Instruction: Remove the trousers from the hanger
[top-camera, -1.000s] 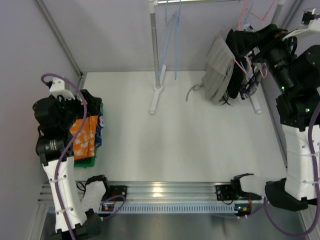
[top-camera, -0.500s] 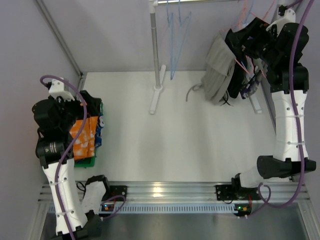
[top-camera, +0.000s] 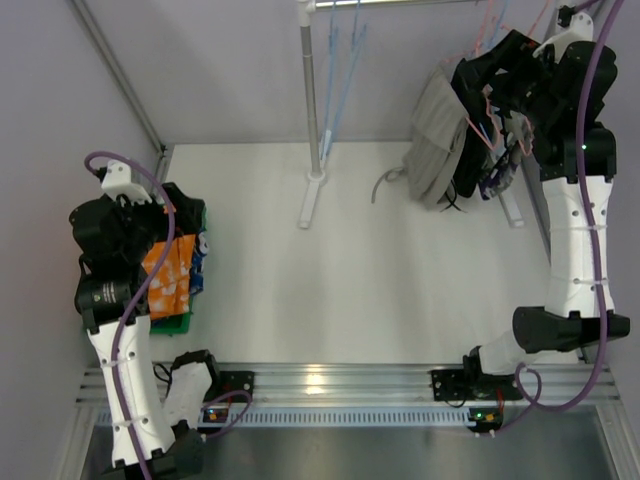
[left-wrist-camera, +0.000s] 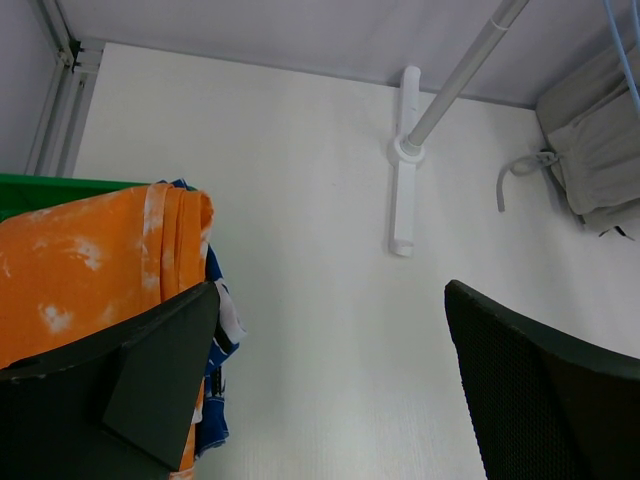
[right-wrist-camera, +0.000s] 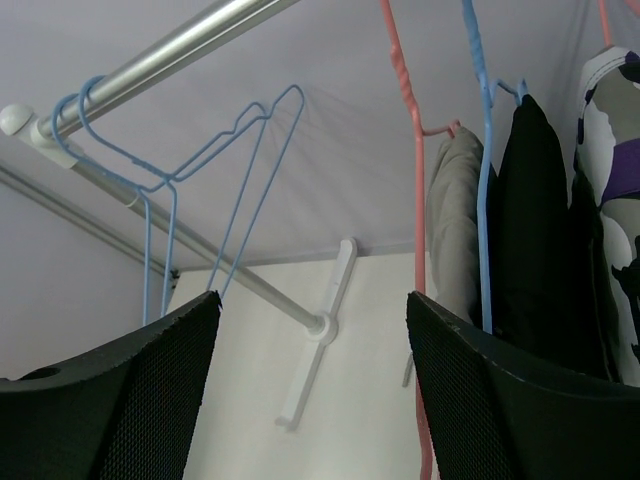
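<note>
We see the left gripper (left-wrist-camera: 330, 400) spread wide and holding nothing, hovering just above the green bin (left-wrist-camera: 40, 186) at the left edge of the tabletop (top-camera: 380, 270). The orange trousers (left-wrist-camera: 90, 260) lie draped over the bin's rim. The blue trousers (left-wrist-camera: 212, 415) with white pattern hang beside them on the side toward the tabletop's middle; neither pair is on a hanger. In the wrist view one finger of the left gripper sits in front of the orange cloth, and we cannot tell whether it touches.

The right gripper (right-wrist-camera: 310, 390) is raised near the rail (right-wrist-camera: 170, 50) at the far right, its fingers parted and empty. The grey trousers (right-wrist-camera: 452, 220) hang there on what looks like a pink hanger (right-wrist-camera: 418, 200). They are just beside a black garment (right-wrist-camera: 535, 230) on a blue hanger (right-wrist-camera: 484, 180) and a black, white and purple patterned garment (right-wrist-camera: 610, 180). From overhead, the grey cloth reaches down to the tabletop, with the right gripper close beside its upper part. Two empty blue hangers (right-wrist-camera: 200, 170) hang further left on the rail, near the stand's upright pole (top-camera: 311, 90).
</note>
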